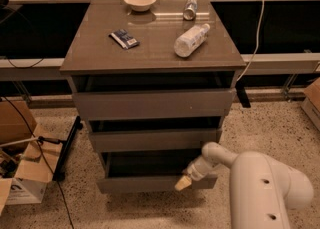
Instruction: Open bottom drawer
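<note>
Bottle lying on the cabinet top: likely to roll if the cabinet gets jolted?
Probably: the bottle lies on its side on the glossy cabinet top, so it could roll. It looks like thin plastic, likely light and easily nudged. The gripper is at the bottom drawer, so a tug may shake it.

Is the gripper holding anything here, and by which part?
No, it holds nothing. The gripper is at the top front edge of the bottom drawer, toward its right end; a grip on that edge does not show.
</note>
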You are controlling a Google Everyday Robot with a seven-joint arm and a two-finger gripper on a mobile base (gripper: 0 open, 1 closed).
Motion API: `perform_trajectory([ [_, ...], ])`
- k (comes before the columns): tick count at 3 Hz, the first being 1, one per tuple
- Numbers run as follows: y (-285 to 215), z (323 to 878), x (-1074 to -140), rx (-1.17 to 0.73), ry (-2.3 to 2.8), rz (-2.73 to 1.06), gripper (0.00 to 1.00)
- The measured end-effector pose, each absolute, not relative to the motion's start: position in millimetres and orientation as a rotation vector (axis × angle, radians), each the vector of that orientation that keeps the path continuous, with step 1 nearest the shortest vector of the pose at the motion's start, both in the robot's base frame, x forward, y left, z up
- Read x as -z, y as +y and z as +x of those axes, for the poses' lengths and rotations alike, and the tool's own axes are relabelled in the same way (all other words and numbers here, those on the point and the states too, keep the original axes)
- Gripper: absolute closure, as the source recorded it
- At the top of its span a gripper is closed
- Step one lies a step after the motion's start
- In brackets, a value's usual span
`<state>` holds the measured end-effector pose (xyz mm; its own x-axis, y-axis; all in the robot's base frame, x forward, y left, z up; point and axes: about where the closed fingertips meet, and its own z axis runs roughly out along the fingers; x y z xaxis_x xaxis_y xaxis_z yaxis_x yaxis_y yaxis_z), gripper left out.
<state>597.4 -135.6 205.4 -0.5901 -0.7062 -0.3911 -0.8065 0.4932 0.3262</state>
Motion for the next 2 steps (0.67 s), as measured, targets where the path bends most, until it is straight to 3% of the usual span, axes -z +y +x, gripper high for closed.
perform_trajectory([
  [1, -144.4, 580.2, -204.2, -0.713, 2.598, -1.208, 0.0],
  [2, -144.4, 580.1, -204.2, -0.713, 2.598, -1.208, 0.0],
])
